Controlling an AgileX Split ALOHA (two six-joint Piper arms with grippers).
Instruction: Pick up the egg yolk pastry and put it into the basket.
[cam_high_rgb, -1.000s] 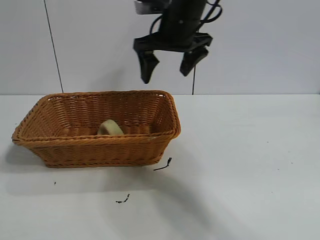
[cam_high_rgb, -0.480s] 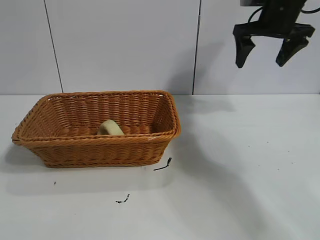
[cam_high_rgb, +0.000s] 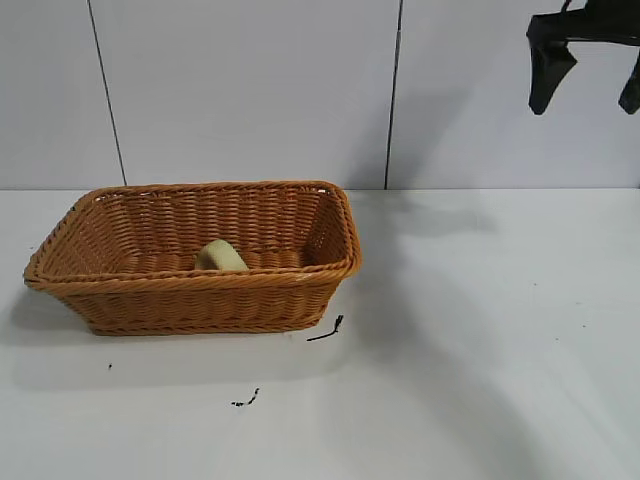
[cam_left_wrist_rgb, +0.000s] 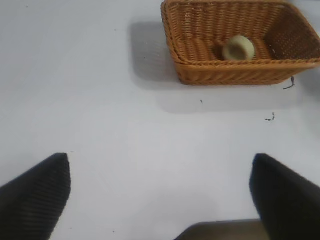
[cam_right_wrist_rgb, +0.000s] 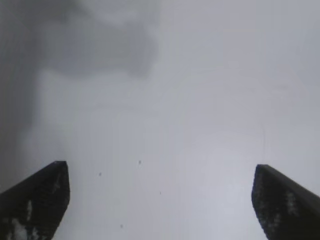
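The orange-brown wicker basket (cam_high_rgb: 190, 262) stands on the white table at the left. The pale yellow-green egg yolk pastry (cam_high_rgb: 221, 256) lies inside it, leaning near the front wall; it also shows in the left wrist view (cam_left_wrist_rgb: 239, 48) inside the basket (cam_left_wrist_rgb: 185, 50). My right gripper (cam_high_rgb: 590, 85) hangs open and empty high at the upper right, far from the basket; its wrist view (cam_right_wrist_rgb: 160, 200) shows only bare table. My left gripper (cam_left_wrist_rgb: 160, 195) is open and empty over bare table, away from the basket, and is out of the exterior view.
Small dark scraps lie on the table in front of the basket's right corner (cam_high_rgb: 327, 329) and nearer the front (cam_high_rgb: 246, 400). A grey panelled wall (cam_high_rgb: 300, 90) stands behind the table.
My right gripper has moved from above the basket's right end to the far upper right, open and empty throughout. The pastry and basket have not moved.
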